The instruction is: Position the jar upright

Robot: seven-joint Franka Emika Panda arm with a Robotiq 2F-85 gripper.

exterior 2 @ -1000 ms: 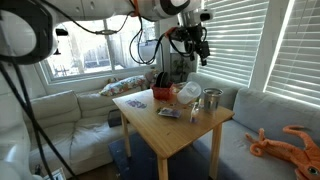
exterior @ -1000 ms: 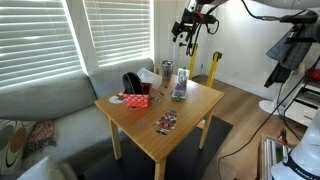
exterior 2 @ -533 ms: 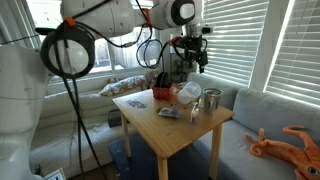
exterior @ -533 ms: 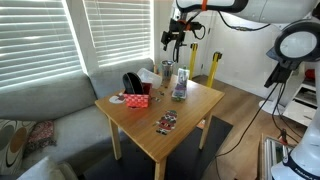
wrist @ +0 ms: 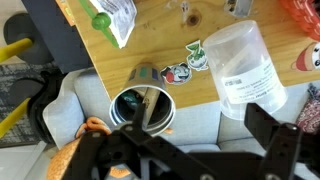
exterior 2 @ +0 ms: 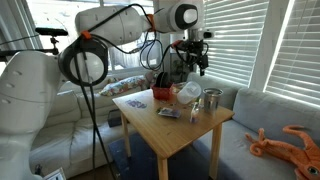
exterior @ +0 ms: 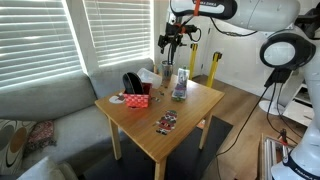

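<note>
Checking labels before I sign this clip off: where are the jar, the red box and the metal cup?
jar [wrist: 248, 70], wrist view, on its side wall.
red box [exterior: 137, 99], an exterior view, on its front face.
metal cup [wrist: 140, 108], wrist view, down its open top.

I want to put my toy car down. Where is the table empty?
Bare wood lies at the table's near corner, in front of the packet. The far side is crowded: red box, jar, metal cup.
</note>
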